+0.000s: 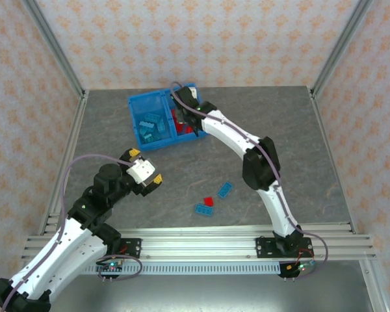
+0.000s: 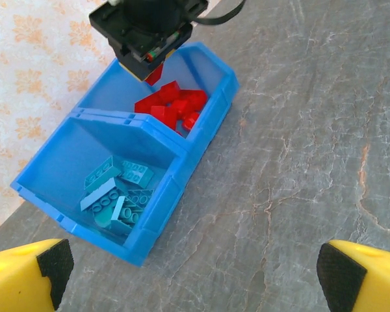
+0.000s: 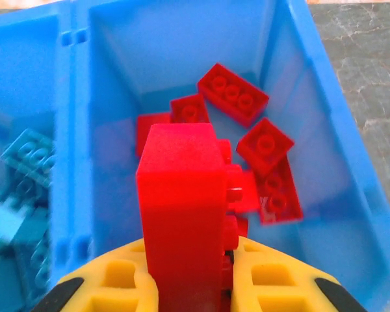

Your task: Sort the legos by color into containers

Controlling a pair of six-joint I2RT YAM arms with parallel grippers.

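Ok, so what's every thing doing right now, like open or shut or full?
left gripper, open, empty, above the table.
right gripper, shut on a red lego over the red compartment.
red compartment, partly filled with red legos.
teal compartment, partly filled with teal legos.
loose legos, one red and two teal, lying on the table.

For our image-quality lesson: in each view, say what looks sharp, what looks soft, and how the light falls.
Right wrist view: the held red brick, closest to the lens, is soft; the loose red bricks behind it are crisper. Left wrist view: the bin is sharp, with a soft shadow inside its walls. Top external view: even light, no glare on the table.
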